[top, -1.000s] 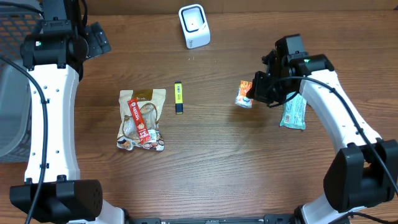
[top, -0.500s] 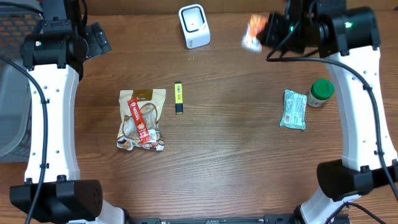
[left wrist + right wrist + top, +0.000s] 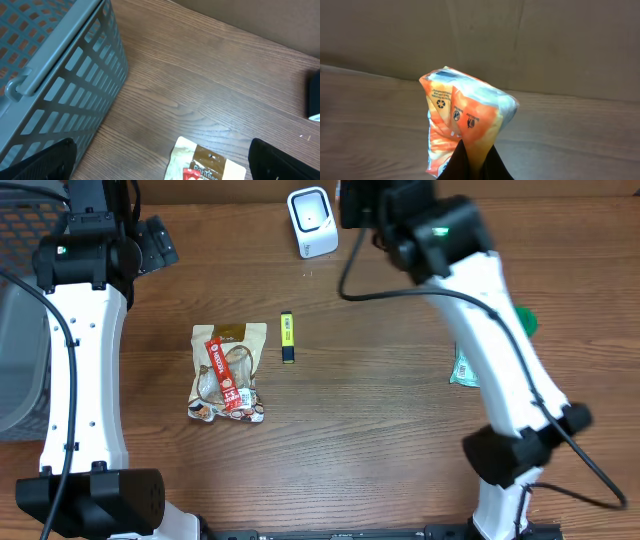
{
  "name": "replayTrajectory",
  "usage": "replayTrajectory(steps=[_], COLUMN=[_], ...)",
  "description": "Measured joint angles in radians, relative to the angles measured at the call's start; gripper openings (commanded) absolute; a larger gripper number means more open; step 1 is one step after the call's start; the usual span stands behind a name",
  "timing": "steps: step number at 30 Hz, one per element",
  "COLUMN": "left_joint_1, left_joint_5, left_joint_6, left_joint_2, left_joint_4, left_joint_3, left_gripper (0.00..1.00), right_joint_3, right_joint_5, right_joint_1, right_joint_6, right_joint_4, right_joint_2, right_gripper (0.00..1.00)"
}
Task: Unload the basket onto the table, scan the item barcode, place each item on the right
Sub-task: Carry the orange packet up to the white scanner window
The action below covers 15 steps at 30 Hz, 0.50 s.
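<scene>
An orange and white snack packet (image 3: 465, 120) is pinched by its lower edge in my shut right gripper (image 3: 475, 162), with recycling marks facing the camera. In the overhead view that gripper (image 3: 362, 202) is at the table's far edge, just right of the white barcode scanner (image 3: 312, 220). There the arm hides the packet. My left gripper (image 3: 162, 167) hangs open at the far left, high above the wood, with nothing between its fingers (image 3: 47, 160).
A brown and white snack bag with a red label (image 3: 228, 370) lies left of centre, and a yellow marker (image 3: 287, 337) beside it. A green packet (image 3: 462, 365) and a green-lidded jar (image 3: 524, 320) show partly behind the right arm. A grey basket (image 3: 55, 65) fills the left edge.
The right arm has lifted the orange packet from the table's right side and swung it up and left, to beside the scanner. The left arm has not moved.
</scene>
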Motion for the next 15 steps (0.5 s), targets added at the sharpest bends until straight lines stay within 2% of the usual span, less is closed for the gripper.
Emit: replayTrajectory(steps=[15], left_joint_1=[0.0], left_joint_5=[0.0], left_joint_6=[0.0], left_joint_2=[0.0], left_joint_4=[0.0], left_joint_3=[0.0], left_gripper=[1.0], right_joint_3=[0.0], right_joint_5=[0.096], right_joint_1=[0.026], right_joint_6=[-0.138], right_joint_4=[0.15], right_joint_2=[0.305], right_gripper=[0.04])
